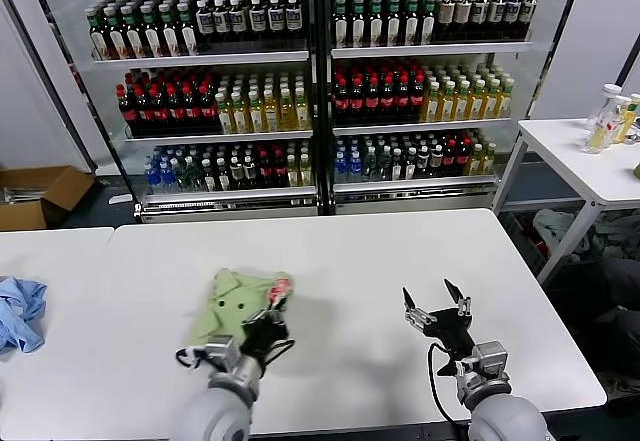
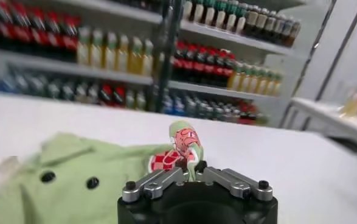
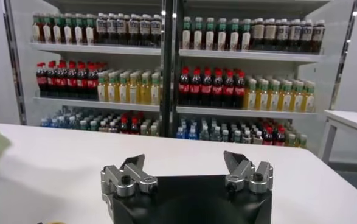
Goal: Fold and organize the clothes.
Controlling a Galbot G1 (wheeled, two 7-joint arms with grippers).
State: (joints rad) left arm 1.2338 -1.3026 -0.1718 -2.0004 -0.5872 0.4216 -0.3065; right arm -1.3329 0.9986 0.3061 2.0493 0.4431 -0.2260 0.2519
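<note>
The left gripper (image 1: 268,319) pinches a raised fold of the soft, rumpled green polo shirt (image 1: 232,304); beside the shirt, the right gripper (image 1: 437,306) hovers, fingers spread.

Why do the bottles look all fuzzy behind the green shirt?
In the left wrist view the camera is moving fast with the left gripper and green polo shirt, so the shelves of bottles behind blur; in the right wrist view the bottles look sharp.

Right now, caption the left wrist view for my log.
Left gripper shut on the shirt, lifting its logo-printed edge off the table.
</note>
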